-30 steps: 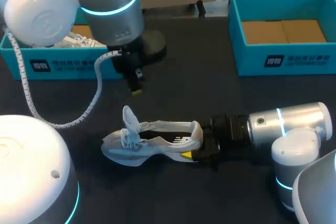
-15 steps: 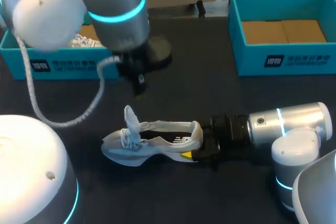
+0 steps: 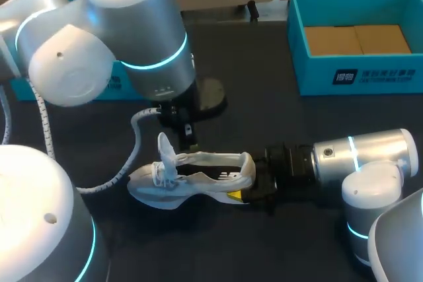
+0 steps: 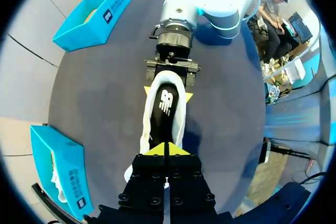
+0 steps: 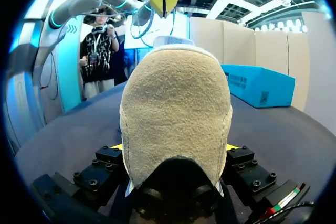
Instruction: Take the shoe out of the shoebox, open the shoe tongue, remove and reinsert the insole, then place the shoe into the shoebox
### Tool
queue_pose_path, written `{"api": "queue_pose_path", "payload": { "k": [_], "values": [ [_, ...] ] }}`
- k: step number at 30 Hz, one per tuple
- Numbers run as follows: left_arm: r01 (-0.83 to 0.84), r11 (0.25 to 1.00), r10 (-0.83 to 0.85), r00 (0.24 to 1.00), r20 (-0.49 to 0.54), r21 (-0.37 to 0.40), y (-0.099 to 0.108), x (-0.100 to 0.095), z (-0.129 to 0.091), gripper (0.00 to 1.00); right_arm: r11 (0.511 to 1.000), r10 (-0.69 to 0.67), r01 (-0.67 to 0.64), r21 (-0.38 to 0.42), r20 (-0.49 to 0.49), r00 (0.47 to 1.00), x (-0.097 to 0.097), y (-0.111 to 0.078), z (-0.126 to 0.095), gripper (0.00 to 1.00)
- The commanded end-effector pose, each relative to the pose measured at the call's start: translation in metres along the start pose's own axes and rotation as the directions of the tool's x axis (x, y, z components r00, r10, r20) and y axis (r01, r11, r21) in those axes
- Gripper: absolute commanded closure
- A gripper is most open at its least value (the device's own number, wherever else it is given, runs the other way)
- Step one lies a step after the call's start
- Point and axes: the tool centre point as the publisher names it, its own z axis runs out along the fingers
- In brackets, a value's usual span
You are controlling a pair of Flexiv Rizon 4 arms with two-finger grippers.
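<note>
A white laced shoe (image 3: 192, 177) is seen at the lower middle of the dark table (image 3: 264, 117), on its sole, toe toward the left of the frame and heel toward the right. Its heel is clamped between the yellow-tipped fingers of the right gripper (image 3: 250, 183), whose arm comes in from the lower right. In the right wrist view, the beige heel fills the space between the two fingers. In the left wrist view, a black insole (image 4: 165, 103) is visible inside the shoe's opening.

The left gripper (image 3: 192, 142) is held just above the raised tongue, its yellow tips pressed together with nothing between them. The left arm's large grey body covers much of the upper left of the frame.

A teal shoebox (image 3: 357, 37) stands at the upper right, well apart from the shoe, with flat brown cardboard (image 3: 357, 39) lying in it. A second teal box (image 3: 20, 87) at the upper left is mostly hidden behind the left arm. In the left wrist view something white (image 4: 55, 177) is seen inside it.
</note>
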Motion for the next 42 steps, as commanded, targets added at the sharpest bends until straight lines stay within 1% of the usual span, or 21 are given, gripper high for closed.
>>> {"api": "queue_pose_path", "payload": {
  "k": [1, 3, 4, 5, 6, 8, 9, 19, 21, 24, 26, 27, 28, 29, 42],
  "values": [
    [-0.002, 1.000, 0.001, 1.000, 0.001, 0.005, 0.002, 0.000, 0.000, 1.00, 1.000, 0.000, 0.000, 0.004, 0.001, 1.000, 0.001, 0.001, 0.001, 1.00],
    [-0.002, 1.000, 0.001, 1.000, 0.001, 0.005, 0.002, 0.000, 0.000, 1.00, 1.000, 0.000, 0.000, 0.004, 0.001, 1.000, 0.001, 0.001, 0.001, 1.00],
    [-0.032, 0.999, 0.033, 0.999, -0.018, 0.029, -0.006, 0.005, 0.012, 1.00, 1.000, 0.000, 0.000, 0.004, 0.001, 1.000, 0.001, 0.001, 0.001, 1.00],
    [-0.029, 0.999, 0.031, 0.998, -0.047, 0.036, -0.011, 0.007, 0.017, 1.00, 1.000, 0.000, 0.000, 0.004, 0.001, 1.000, 0.001, 0.001, 0.001, 1.00],
    [-0.039, 0.999, 0.040, 0.998, -0.058, 0.020, -0.016, 0.009, 0.024, 1.00, 1.000, 0.000, 0.000, 0.004, 0.001, 1.000, 0.001, 0.001, 0.001, 1.00],
    [-0.095, 0.995, 0.095, 0.994, -0.043, 0.006, -0.022, 0.015, 0.032, 1.00, 1.000, 0.000, 0.000, 0.004, 0.001, 1.000, 0.001, 0.001, 0.001, 1.00],
    [-0.099, 0.995, 0.099, 0.994, -0.037, -0.014, -0.026, 0.017, 0.035, 1.00, 1.000, 0.000, 0.000, 0.004, 0.001, 1.000, 0.001, 0.001, 0.001, 1.00],
    [-0.099, 0.995, 0.099, 0.994, -0.037, -0.014, -0.026, 0.017, 0.035, 1.00, 1.000, 0.000, 0.000, 0.004, 0.001, 1.000, 0.001, 0.001, 0.001, 1.00],
    [-0.128, 0.992, 0.127, 0.992, -0.014, -0.008, -0.031, 0.016, 0.045, 1.00, 1.000, 0.000, 0.000, 0.004, 0.001, 1.000, 0.001, 0.001, 0.001, 1.00],
    [-0.160, 0.986, 0.159, 0.987, -0.023, -0.040, -0.036, 0.011, 0.056, 1.00, 1.000, 0.000, 0.000, 0.004, 0.001, 1.000, 0.001, 0.001, 0.001, 1.00],
    [-0.166, 0.985, 0.165, 0.986, -0.026, -0.055, -0.036, 0.008, 0.055, 1.00, 1.000, 0.000, 0.000, 0.004, 0.001, 1.000, 0.001, 0.001, 0.001, 1.00],
    [-0.166, 0.985, 0.165, 0.986, -0.026, -0.055, -0.036, 0.008, 0.055, 0.84, 1.000, 0.000, 0.000, 0.004, 0.001, 1.000, 0.001, 0.001, 0.001, 1.00],
    [-0.166, 0.985, 0.165, 0.986, -0.026, -0.055, -0.036, 0.008, 0.055, 0.82, 1.000, 0.000, 0.000, 0.004, 0.001, 1.000, 0.001, 0.001, 0.001, 1.00],
    [-0.166, 0.985, 0.165, 0.986, -0.026, -0.055, -0.036, 0.008, 0.055, 1.00, 1.000, 0.000, 0.000, 0.004, 0.001, 1.000, 0.001, 0.001, 0.001, 1.00],
    [-0.166, 0.985, 0.165, 0.986, -0.026, -0.055, -0.036, 0.008, 0.055, 1.00, 1.000, 0.000, 0.000, 0.004, 0.001, 1.000, 0.001, 0.001, 0.001, 1.00]
  ]
}}
